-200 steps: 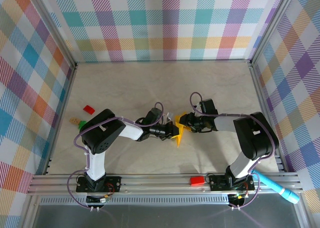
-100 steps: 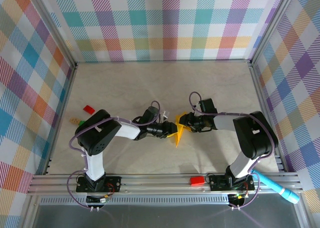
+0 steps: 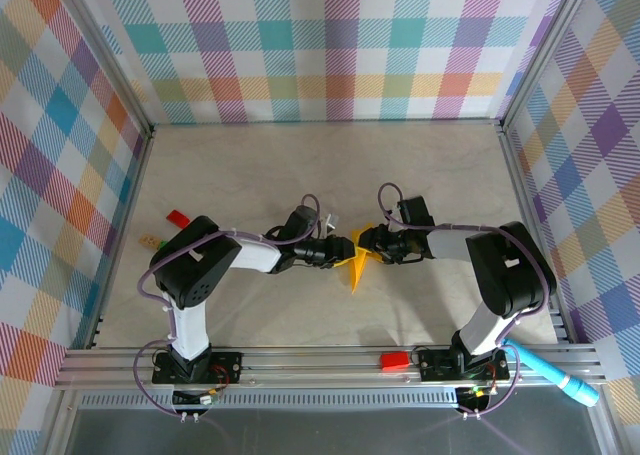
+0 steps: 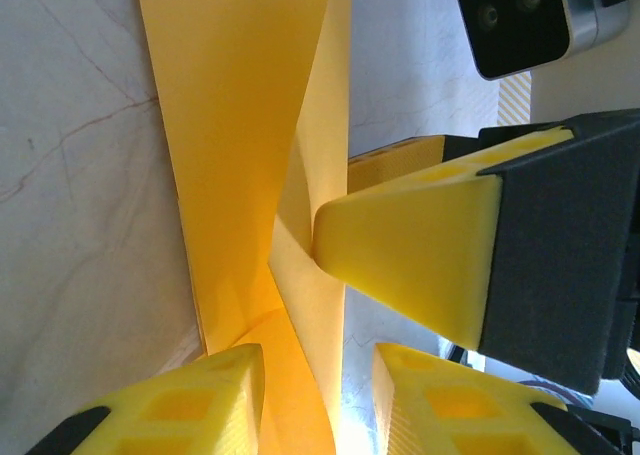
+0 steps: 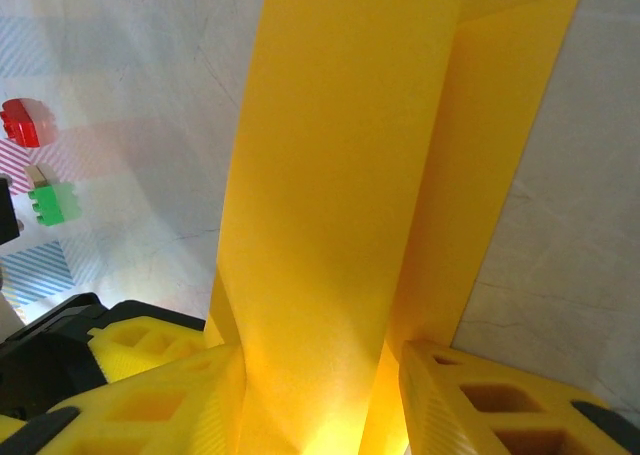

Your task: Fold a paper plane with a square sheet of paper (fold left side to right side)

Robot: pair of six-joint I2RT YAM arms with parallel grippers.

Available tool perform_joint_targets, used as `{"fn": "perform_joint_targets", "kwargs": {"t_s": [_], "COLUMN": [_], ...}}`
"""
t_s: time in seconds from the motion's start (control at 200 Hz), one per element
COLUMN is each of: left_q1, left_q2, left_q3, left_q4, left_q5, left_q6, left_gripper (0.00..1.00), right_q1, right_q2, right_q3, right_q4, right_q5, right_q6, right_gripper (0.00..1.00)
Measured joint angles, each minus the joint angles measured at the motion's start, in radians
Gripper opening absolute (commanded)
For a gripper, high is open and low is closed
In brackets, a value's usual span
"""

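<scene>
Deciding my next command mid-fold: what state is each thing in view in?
sheet of paper: folded lengthwise, held upright.
left gripper: open, jaws either side of the paper.
right gripper: part open, jaws either side of the paper.
left red block: lying loose on the table.
near red block: lying on the front rail.
blue pen: lying on the rail, untouched.

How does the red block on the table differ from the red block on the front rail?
The red block on the table lies left, near a green block; the red block on the front rail sits near the right arm's base. The first lies askew, the second roughly along the rail. Both are small and red.
</scene>
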Motion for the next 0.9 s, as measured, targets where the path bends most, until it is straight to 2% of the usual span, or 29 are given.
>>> {"fn": "perform_joint_targets", "kwargs": {"t_s": [0.08, 0.3, 0.45, 0.895], "left_q1": [0.0, 0.0, 0.0, 0.0], "left_q2": [0.011, 0.024, 0.025, 0.042], "left_q3": [0.003, 0.006, 0.022, 0.024], "left_q4": [0.0, -0.007, -0.027, -0.082], "left_q5": [0.006, 0.011, 0.006, -0.023], "left_q6": [0.002, 0.01, 0.028, 0.06], "left_gripper": [0.31, 0.13, 0.05, 0.02], "right_q1": [0.001, 0.005, 0.011, 0.019], "right_q2": [0.0, 0.0, 0.0, 0.0], "right_q3": [0.001, 0.006, 0.014, 0.025], "right_q4": [-0.002, -0.012, -0.028, -0.05], "right_q5": [0.002, 0.011, 0.021, 0.037], "right_q6": [0.0, -0.003, -0.015, -0.027], "right_gripper": [0.46, 0.45, 0.46, 0.45]}}
